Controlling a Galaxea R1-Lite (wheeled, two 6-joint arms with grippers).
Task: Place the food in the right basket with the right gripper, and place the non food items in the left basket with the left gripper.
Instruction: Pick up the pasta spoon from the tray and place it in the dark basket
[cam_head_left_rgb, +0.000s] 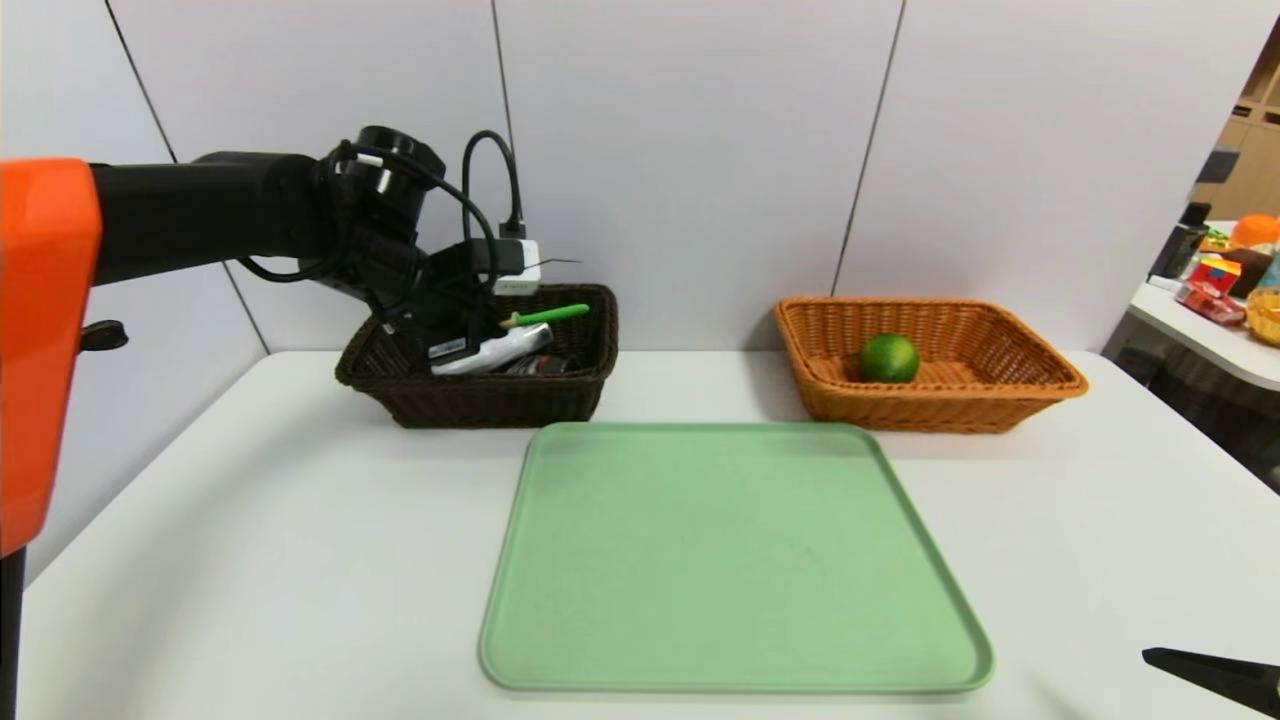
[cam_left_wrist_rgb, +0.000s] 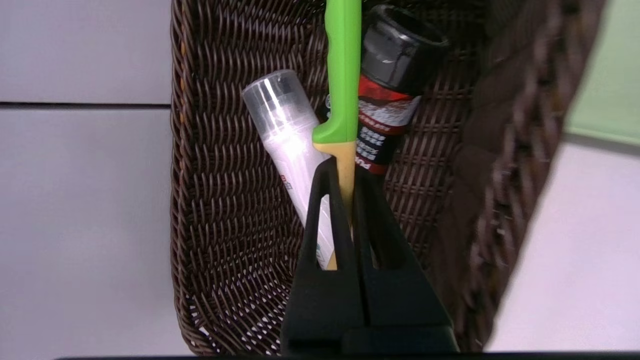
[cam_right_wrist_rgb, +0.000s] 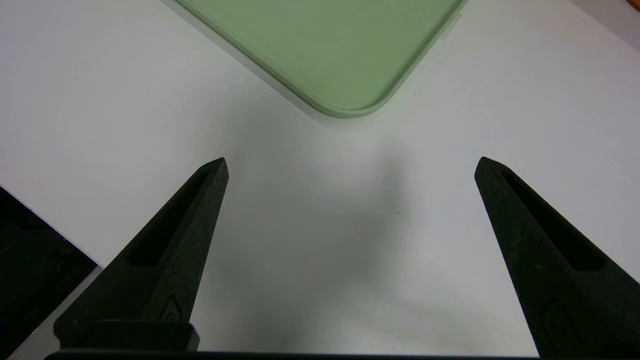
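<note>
A: Hanging over the dark basket (cam_head_left_rgb: 480, 385) at the far left of the surface (cam_head_left_rgb: 250, 560), the left tool (cam_head_left_rgb: 470, 335) is gripping a green-handled knife (cam_head_left_rgb: 548, 315). From the head view, the handle is poking out to the right above the rim. A white tube (cam_head_left_rgb: 500, 350) and a black-capped bottle (cam_head_left_rgb: 540, 365) are already lying inside. The green tray (cam_head_left_rgb: 735, 560) is sitting bare in the middle, and a lime (cam_head_left_rgb: 889, 357) is resting in the orange basket (cam_head_left_rgb: 930, 365) at the far right.

B: And through the left wrist camera?

A: The left tool (cam_left_wrist_rgb: 345, 175) is pinching the knife's (cam_left_wrist_rgb: 342, 75) yellowish blade just short of the green handle, with the jaws shut tight on it. The tube (cam_left_wrist_rgb: 290, 145) and the bottle (cam_left_wrist_rgb: 395, 85) are lying just beyond it on the weave.

B: How should the drop go?

A: I'd say sinking a little lower before letting go, keeping the handle inside the rim so the knife isn't tipping out.

B: And the right wrist camera?

A: The right tool (cam_right_wrist_rgb: 350, 165) is idling with its jaws spread wide over the near right of the surface, holding nothing, beside the tray's (cam_right_wrist_rgb: 350, 75) corner.
</note>
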